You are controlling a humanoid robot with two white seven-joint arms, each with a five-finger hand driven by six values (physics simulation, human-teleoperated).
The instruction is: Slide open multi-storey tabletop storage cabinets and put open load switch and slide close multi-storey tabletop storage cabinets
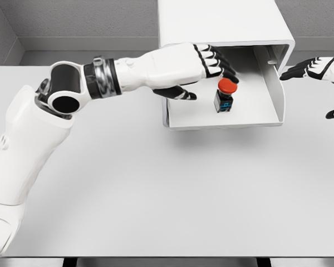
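"One item logged: load switch (224,95) stands upright on the drawer (250,114) floor, red cap up, drawer pulled out of the cabinet (222,22)."

"And your hands?"

"My left hand (209,64) hovers just above and left of the switch, fingers spread, grasping nothing. My right hand (314,69) sits beside the drawer's right wall, fingers extended, also empty (partly cut by the frame edge)."

"Risk from here?"

"Withdrawing, my left fingertips (229,75) could clip the cap and topple it. A hard closing push might slide the switch back, or jam it under the cabinet's upper lip."
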